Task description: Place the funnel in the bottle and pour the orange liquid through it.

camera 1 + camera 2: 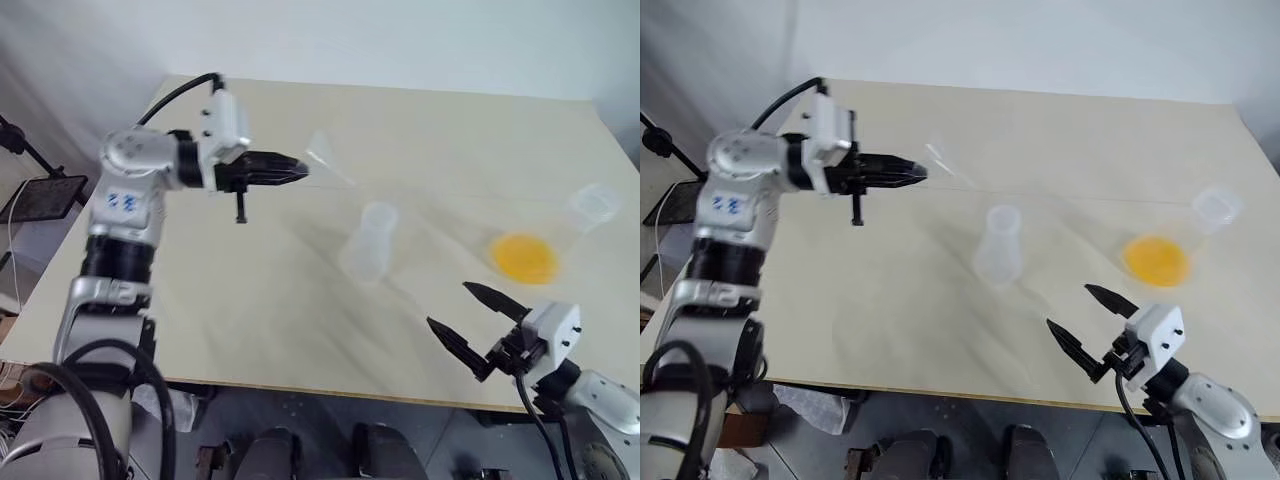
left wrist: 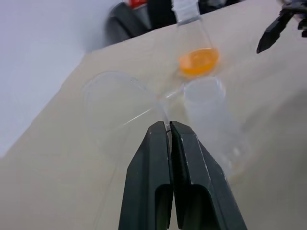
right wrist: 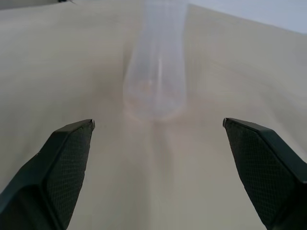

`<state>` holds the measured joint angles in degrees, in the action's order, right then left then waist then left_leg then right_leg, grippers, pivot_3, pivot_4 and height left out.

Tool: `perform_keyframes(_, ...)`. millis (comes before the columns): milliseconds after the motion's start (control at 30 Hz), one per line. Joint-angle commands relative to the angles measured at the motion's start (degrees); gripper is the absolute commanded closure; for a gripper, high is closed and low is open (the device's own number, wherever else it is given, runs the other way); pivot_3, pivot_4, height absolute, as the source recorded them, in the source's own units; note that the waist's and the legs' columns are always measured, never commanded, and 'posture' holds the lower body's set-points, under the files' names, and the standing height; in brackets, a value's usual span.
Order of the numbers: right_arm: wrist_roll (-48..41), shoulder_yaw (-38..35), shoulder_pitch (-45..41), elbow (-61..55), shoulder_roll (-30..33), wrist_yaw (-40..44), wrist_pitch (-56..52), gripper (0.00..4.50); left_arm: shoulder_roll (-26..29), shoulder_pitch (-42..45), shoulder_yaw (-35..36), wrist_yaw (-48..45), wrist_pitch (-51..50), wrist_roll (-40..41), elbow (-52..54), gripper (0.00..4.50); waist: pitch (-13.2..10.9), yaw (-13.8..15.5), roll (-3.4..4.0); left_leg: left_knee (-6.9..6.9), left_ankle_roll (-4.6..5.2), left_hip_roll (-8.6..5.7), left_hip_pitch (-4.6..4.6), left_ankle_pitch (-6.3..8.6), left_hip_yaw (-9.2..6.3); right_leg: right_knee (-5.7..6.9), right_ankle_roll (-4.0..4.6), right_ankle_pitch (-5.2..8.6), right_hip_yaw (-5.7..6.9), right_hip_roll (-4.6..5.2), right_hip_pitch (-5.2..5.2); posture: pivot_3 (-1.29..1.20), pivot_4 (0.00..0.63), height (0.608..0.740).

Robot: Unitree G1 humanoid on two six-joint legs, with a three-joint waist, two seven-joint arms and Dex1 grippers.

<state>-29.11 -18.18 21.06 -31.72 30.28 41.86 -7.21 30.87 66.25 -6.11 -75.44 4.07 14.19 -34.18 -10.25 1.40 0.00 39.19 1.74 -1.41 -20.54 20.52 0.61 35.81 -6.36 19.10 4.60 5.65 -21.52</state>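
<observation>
The left claw [image 1: 300, 172] is up off the pale wooden tabletop [image 1: 250, 300], pointing sideways toward the middle, its two black fingers [image 2: 153, 177] pressed together on the rim of the small, nearly invisible clear plastic funnel [image 1: 322, 152] — the cone sticks out just past the fingertips, held in the air. In the left wrist view the funnel's wide mouth [image 2: 115, 103] opens right at the tips, with its thin edge caught between them.

Beyond and below the funnel, near the middle of the tabletop, stands the smaller clear, slightly frosted cone-shaped flask with a cylindrical neck [image 1: 368, 243], upright and untouched; the funnel is apart from it, off to its left and higher. Farther to the right stands the larger, wider-based clear flask [image 1: 590, 208], tilted away from my side as the head views show it, with the translucent yellow-orange liquid [image 1: 524, 256] pooled bright in its base.

The right claw [image 1: 478, 320] hangs low at the near right corner of the tabletop, fingers spread wide and holding nothing — the frosted flask lies ahead of it between the two tips in its own wrist view [image 3: 156, 72], well apart from them.
</observation>
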Motion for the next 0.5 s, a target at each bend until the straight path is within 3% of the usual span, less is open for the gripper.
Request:
perform_keyframes(33, -1.4, -3.7, 3.2, -3.8, -0.9, -0.7, 1.8, 0.0, -3.6, 7.4, -1.7, -3.9, 7.6, -2.9, -9.5, 4.37, 0.0, 0.1, -0.04, 0.01, 0.0, 0.01, 0.0, 0.0, 0.01, 0.0, 0.0, 0.0, 0.0, -0.03, 0.0, 0.0, 0.15, 0.74)
perform_keyframes(200, -1.1, -4.6, 7.2, -6.4, -3.0, -2.2, 2.7, 0.0, -7.2, 12.7, -2.7, -7.6, 15.0, -5.9, -18.7, 4.37, 0.0, -0.2, -0.05, 0.01, 0.01, 0.11, 0.0, 0.0, 0.12, -0.01, -0.01, 0.0, -0.07, -0.05, -0.05, 0.0, 0.15, 0.74)
perform_keyframes(500, 0.1, -3.4, 8.4, -7.5, -4.7, -3.6, 3.7, 0.0, -9.3, 15.8, -2.8, -8.3, 21.7, -9.8, -25.4, 4.37, 0.0, 0.0, -0.07, 0.02, 0.02, 0.1, -0.01, 0.0, 0.09, 0.01, -0.01, 0.0, -0.11, -0.03, -0.07, 0.0, 0.15, 0.74)
